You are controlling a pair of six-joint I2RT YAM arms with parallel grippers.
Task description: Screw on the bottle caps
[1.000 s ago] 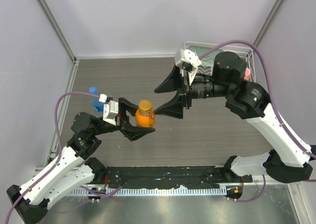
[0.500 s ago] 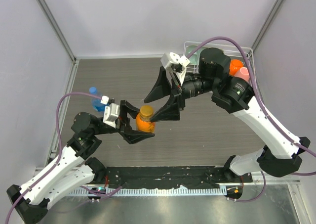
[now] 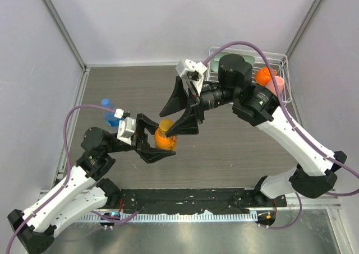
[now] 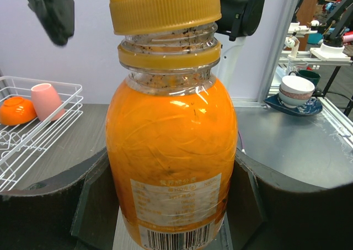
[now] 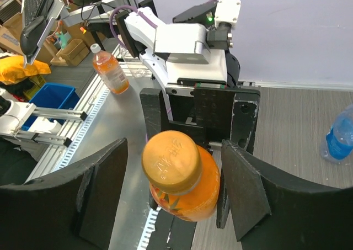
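Gripping the squat plastic bottle of orange liquid (image 3: 164, 143) by its body, the left gripper (image 3: 166, 137) has one black finger pressed on each side of it. The bottle is held upright in the air, a little left of the middle of the brown wood-grain table (image 3: 230, 153). Its bottom does not touch the table.

The small round orange-amber plastic cap (image 4: 165, 7) sits on the neck of this bottle. In the left wrist view the thread of the neck shows under the edge of the cap, above an amber ring.

The right gripper (image 3: 166, 123) reaches in from the far right and is at the height of the cap. Its jaws are apart, with one finger on each side of the cap. In the right wrist view a gap shows between the cap and each finger, so the gripper touches nothing.

The taller clear plastic bottle with a blue label (image 3: 110, 118) is at the left, just beyond the left wrist, which hides part of it. The small round blue plastic cap (image 3: 105, 102) shows at its top end. I cannot tell if this cap is tight.

A white wire basket (image 3: 283, 58) stands at the far right of the table, partly covered by the right arm. It holds an orange round object (image 3: 263, 74) and a pink cup (image 3: 276, 84), which are side by side.
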